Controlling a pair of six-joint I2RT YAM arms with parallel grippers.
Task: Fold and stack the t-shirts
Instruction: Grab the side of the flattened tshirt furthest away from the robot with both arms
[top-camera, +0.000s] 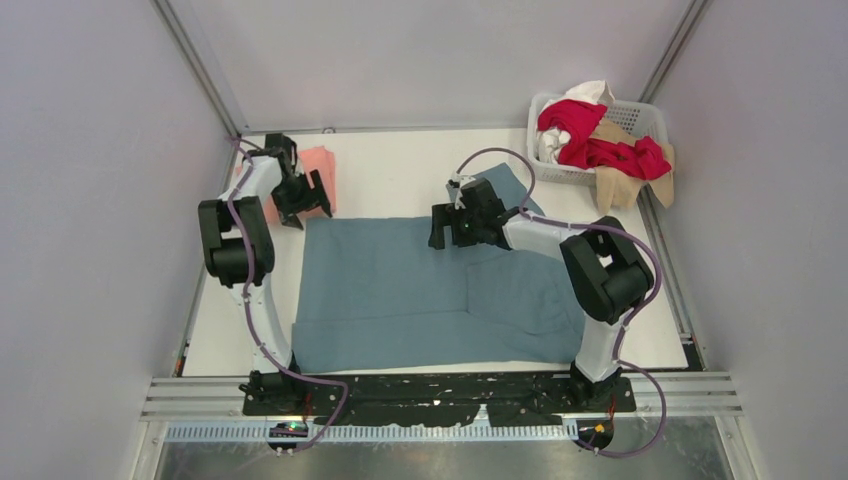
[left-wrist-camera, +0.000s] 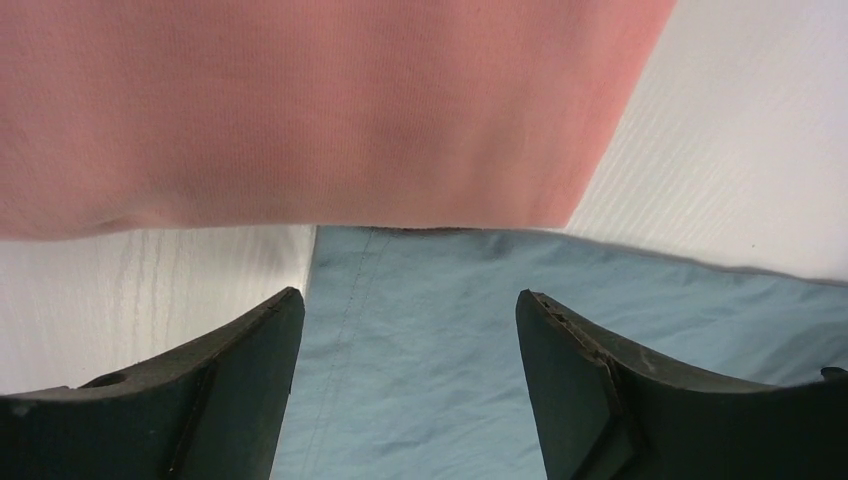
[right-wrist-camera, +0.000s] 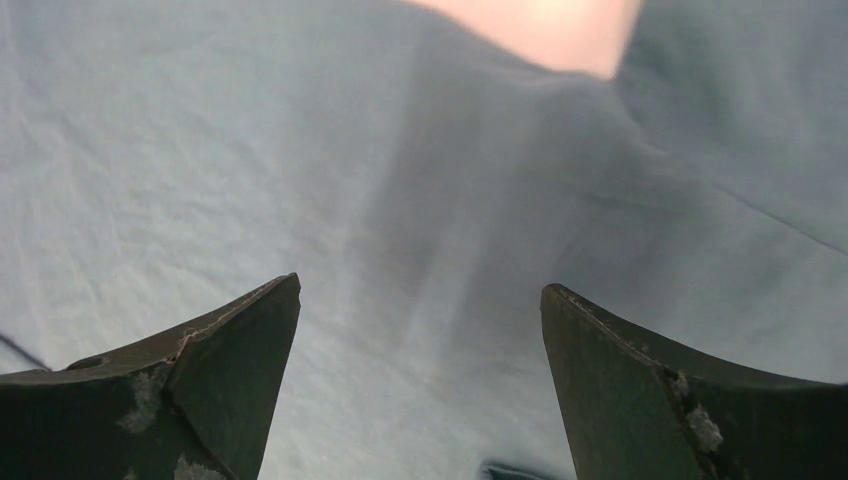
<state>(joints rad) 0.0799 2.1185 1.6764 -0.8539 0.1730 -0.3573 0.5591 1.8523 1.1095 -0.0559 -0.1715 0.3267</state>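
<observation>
A large blue-grey t-shirt (top-camera: 420, 295) lies spread flat on the white table. A folded salmon-pink t-shirt (top-camera: 322, 170) lies at the far left, by the blue shirt's far-left corner. My left gripper (top-camera: 300, 205) is open and empty above that corner; its wrist view shows the blue cloth's hem (left-wrist-camera: 420, 350) between the fingers and the pink shirt (left-wrist-camera: 300, 110) beyond. My right gripper (top-camera: 452, 228) is open and empty over the blue shirt's far edge; its wrist view shows creased blue cloth (right-wrist-camera: 420, 250).
A white lattice basket (top-camera: 640, 120) stands at the far right corner, holding red (top-camera: 600, 145), white and tan shirts; the tan one hangs over its front. Grey walls close in both sides. The arm bases sit on a black rail (top-camera: 440, 395) at the near edge.
</observation>
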